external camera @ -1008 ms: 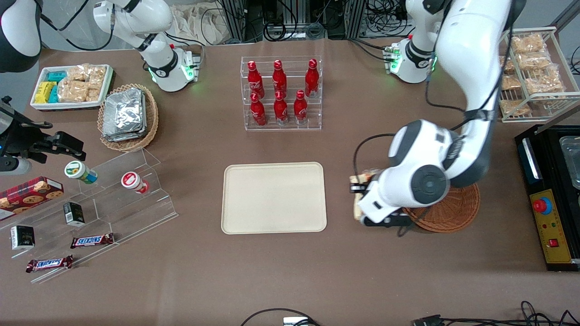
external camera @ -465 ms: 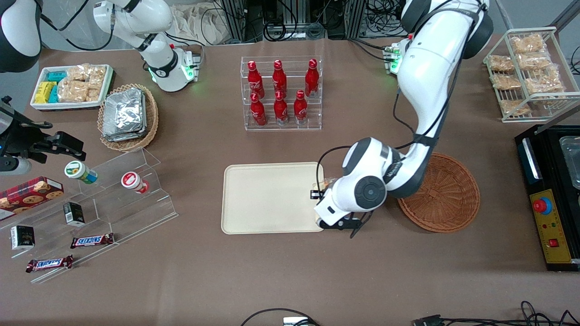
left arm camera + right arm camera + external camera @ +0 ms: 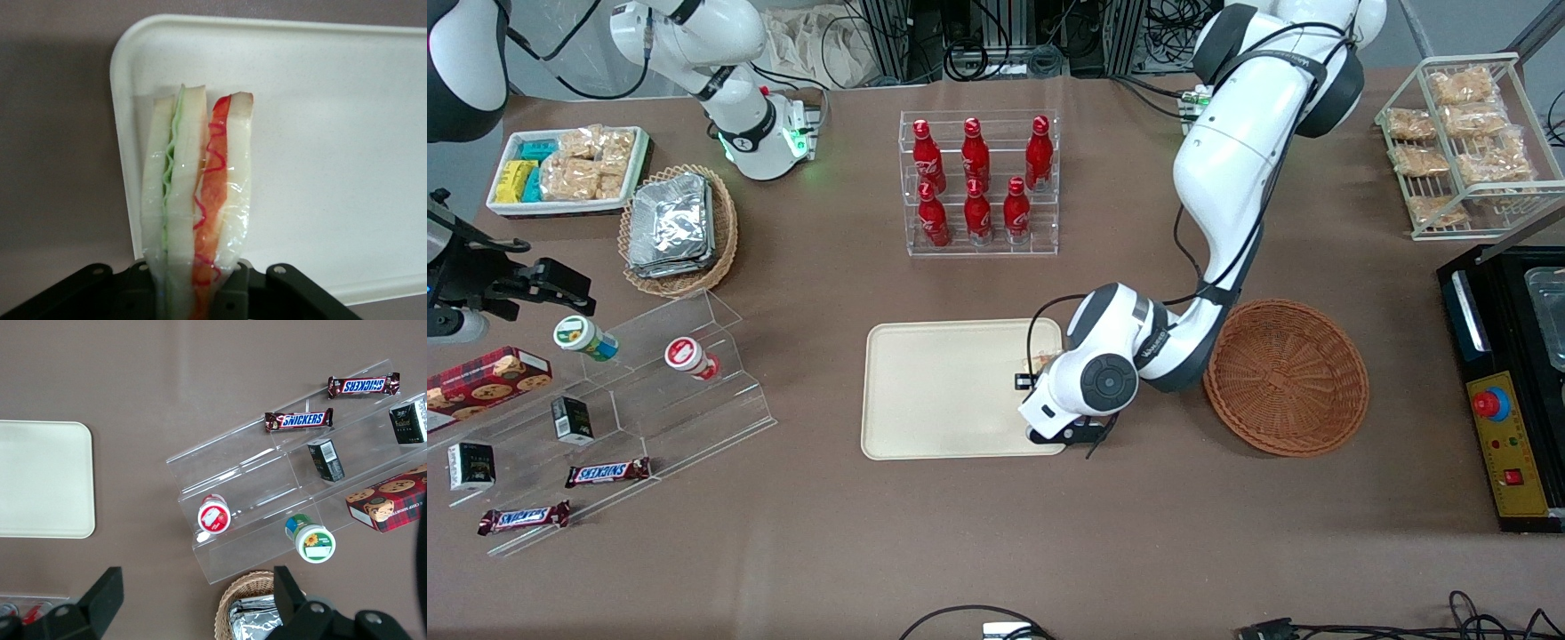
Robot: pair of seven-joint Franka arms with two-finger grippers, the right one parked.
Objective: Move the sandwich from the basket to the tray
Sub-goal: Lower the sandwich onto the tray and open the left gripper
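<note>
**Carrying the sandwich over the tray's edge**

Held above the working arm's end of the tray [image 3: 960, 388], the claw [image 3: 1040, 391] is closed on the sandwich [image 3: 199, 200], which is pinched at its base between the two fingers. In the wrist view the wedge is seen standing on edge, its pale bread slices divided by a green layer and wavy red and orange layers, and wrapped in clear film. The tray's rounded corner and low rim are seen beneath it, so the sandwich is judged to be over the tray, just inside its rim. Whether it already touches the tray cannot be told.

The basket [image 3: 1288, 378] is seen on the brown surface [image 3: 996, 533] beside the tray, toward the working arm's end, with nothing visible inside it. A rack of red bottles [image 3: 978, 182] is placed farther from the front camera than the tray.

The carrying step is judged to be nearly done, and the placing step is not yet done. For the next move, a short lowering until the sandwich rests on the tray is called for, then an opening of the fingers and a straight lift away, so that the wedge is not dragged or tipped over the rim.
</note>
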